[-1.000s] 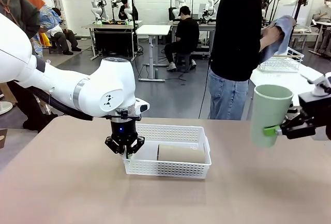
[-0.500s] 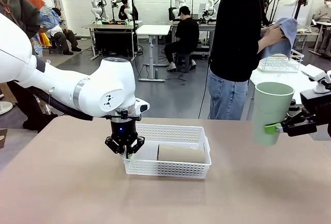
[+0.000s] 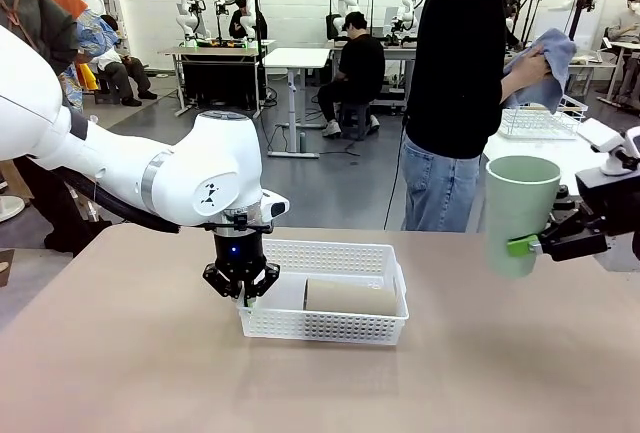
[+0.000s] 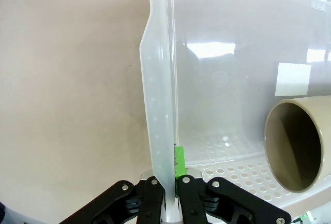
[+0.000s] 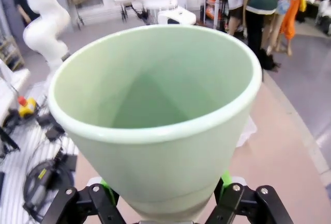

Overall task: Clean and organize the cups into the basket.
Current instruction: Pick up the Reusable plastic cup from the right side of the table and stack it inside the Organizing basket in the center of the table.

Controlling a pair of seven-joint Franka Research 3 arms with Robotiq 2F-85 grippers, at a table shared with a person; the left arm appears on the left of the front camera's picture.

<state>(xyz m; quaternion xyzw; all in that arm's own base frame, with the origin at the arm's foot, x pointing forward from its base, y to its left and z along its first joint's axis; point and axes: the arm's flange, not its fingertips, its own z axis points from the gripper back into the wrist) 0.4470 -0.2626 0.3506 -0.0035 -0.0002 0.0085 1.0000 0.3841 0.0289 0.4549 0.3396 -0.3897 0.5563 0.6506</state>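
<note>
Left hand (image 3: 243,291), shut, pinches the basket's (image 3: 330,325) left wall; a tan cup (image 3: 350,296) lies inside. Right hand (image 3: 530,246), spread wide, holds the green cup (image 3: 518,215) well right of the basket. Gripped low, it may clip the rim.

A tan table (image 3: 120,353) is seen across the foreground, its surface plain and matte; it is also shown in the left wrist view (image 4: 67,105). At its far side a person (image 3: 460,73) in a black top and blue jeans is stood, turned towards the right. A blue cloth (image 3: 545,65) is held up at chest height by this person. Just beyond, a wire basket (image 3: 540,123) is set on a white table (image 3: 520,146). Farther back, on a grey floor (image 3: 330,188), a white desk (image 3: 296,57) is placed, and beside it another person (image 3: 358,73) in black is seated, facing away.
</note>
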